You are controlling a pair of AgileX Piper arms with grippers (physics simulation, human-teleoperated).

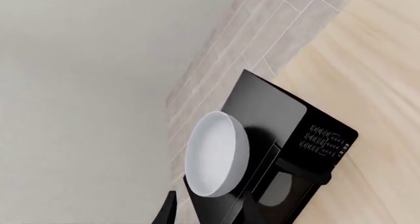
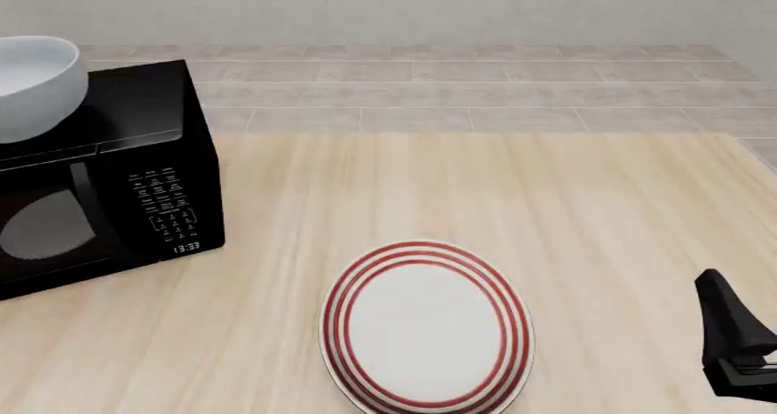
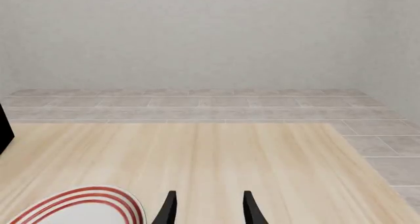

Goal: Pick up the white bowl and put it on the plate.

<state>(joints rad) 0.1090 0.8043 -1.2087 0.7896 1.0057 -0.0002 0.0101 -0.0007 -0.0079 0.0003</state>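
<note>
The white bowl (image 2: 31, 82) sits on top of a black microwave (image 2: 109, 186) at the far left, cut off by the front view's left edge. The left wrist view also shows the white bowl (image 1: 217, 155). My left gripper (image 1: 206, 216) is open and short of it, only its fingertips (image 1: 167, 213) showing; it is outside the front view. The red-ringed plate (image 2: 425, 328) lies flat on the near middle of the table, and the plate (image 3: 85, 207) edges into the right wrist view. My right gripper (image 3: 208, 209) is open and empty, right of the plate, and the right gripper (image 2: 734, 337) shows low in the front view.
The microwave (image 1: 276, 125) has its door shut and a keypad on its right side. A wooden tabletop (image 2: 510, 196) stretches between microwave and right arm. Beyond the table's far edge lies a tiled floor (image 2: 461, 86) and a plain wall.
</note>
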